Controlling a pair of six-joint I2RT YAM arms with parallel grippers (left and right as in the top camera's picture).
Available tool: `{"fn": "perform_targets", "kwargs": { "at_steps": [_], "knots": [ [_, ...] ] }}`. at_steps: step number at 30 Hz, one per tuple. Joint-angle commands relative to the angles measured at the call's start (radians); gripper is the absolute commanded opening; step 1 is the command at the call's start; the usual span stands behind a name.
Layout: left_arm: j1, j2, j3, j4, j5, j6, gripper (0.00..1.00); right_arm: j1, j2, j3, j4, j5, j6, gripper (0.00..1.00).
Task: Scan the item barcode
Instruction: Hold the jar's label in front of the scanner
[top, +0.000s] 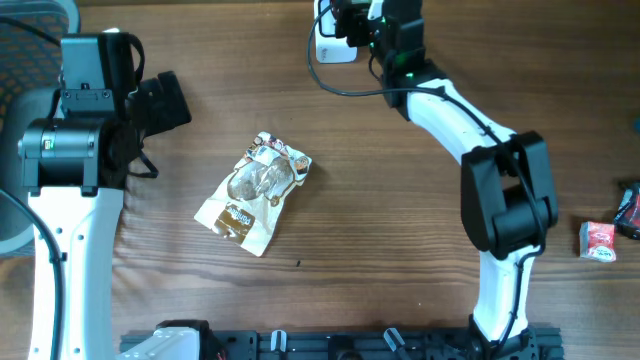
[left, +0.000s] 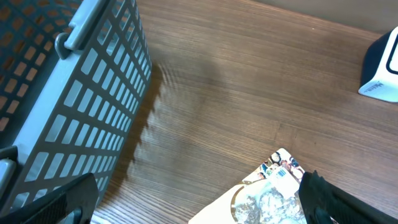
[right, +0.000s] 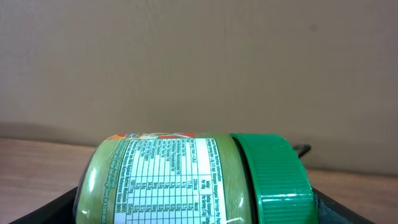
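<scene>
R hand (right: 199, 214) grips jar (right: 168, 177) (green lid); L hand (left: 193, 211) open, empty, by basket (left: 81, 112); snack bag (top: 255, 190) mid-table.

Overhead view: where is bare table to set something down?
Free: the wide stretch between the snack pouch and the right arm, and below the pouch. Crowded: the top, where that arm's jaws hold the jar at the scanner.
</scene>
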Motion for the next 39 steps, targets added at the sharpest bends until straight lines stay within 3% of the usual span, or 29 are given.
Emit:
{"fn": "perform_targets", "kwargs": {
  "at_steps": [1,7,28,39],
  "knots": [
    [0.006,-0.016,-0.002,0.002,0.005,0.011,1.00,0.008,0.043,0.024,0.097,0.060,-0.054,0.88],
    [0.006,-0.016,-0.002,0.002,0.005,0.011,1.00,0.010,0.135,0.032,0.258,0.079,-0.075,0.88],
    [0.006,-0.016,-0.002,0.002,0.005,0.011,1.00,0.066,0.331,0.238,0.229,0.113,-0.164,0.89],
    [0.006,-0.016,-0.002,0.002,0.005,0.011,1.00,0.065,0.333,0.252,0.270,0.125,-0.207,0.89]
  ]
}}
